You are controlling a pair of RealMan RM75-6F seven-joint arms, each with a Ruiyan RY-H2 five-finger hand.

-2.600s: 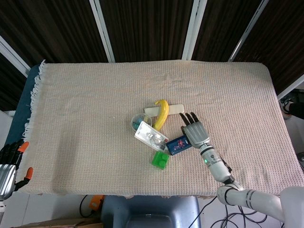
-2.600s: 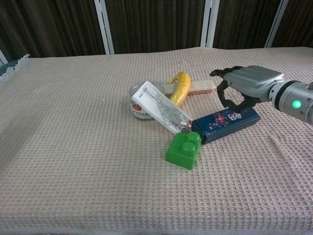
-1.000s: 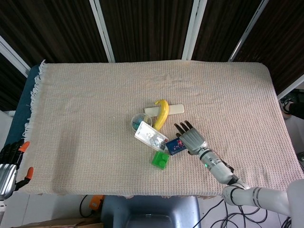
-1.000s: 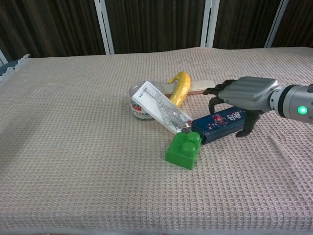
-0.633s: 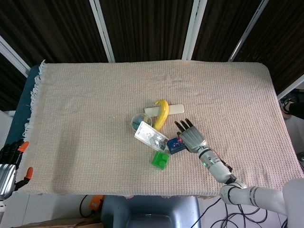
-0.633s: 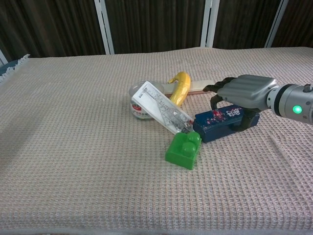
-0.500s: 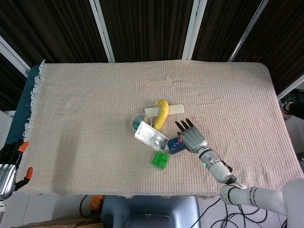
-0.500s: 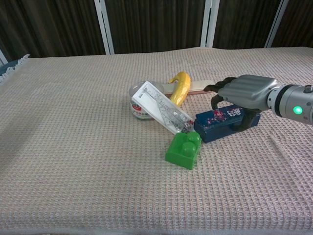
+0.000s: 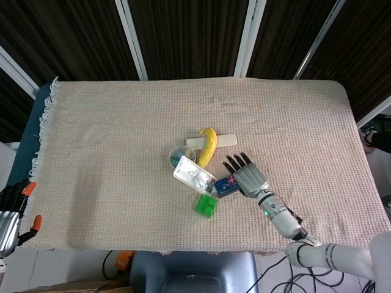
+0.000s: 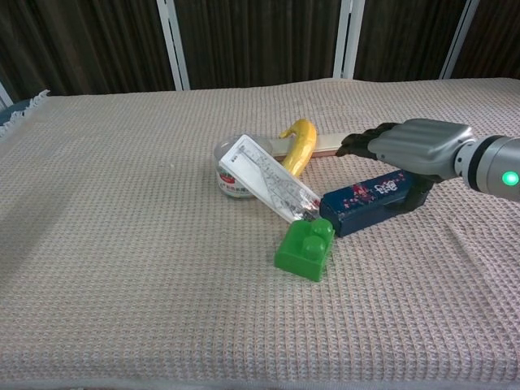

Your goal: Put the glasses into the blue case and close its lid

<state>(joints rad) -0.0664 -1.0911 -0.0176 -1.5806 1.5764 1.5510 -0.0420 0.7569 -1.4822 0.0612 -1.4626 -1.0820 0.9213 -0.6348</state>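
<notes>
Two robot hands: right robot hand hovered, fingers apart, holding nothing, over blue case; left robot hand idle, lower-left, state unclear.
Risk: fingers might nudge case into green block.

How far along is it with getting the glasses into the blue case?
Nothing looks finished. The blue case lies shut on the cloth beside the green block, and no glasses can be made out on the table. The right hand is over the case's far end, fingers spread above it; a grip isn't clear. The left hand waits off the table edge. Opening, loading and closing all remain.
</notes>
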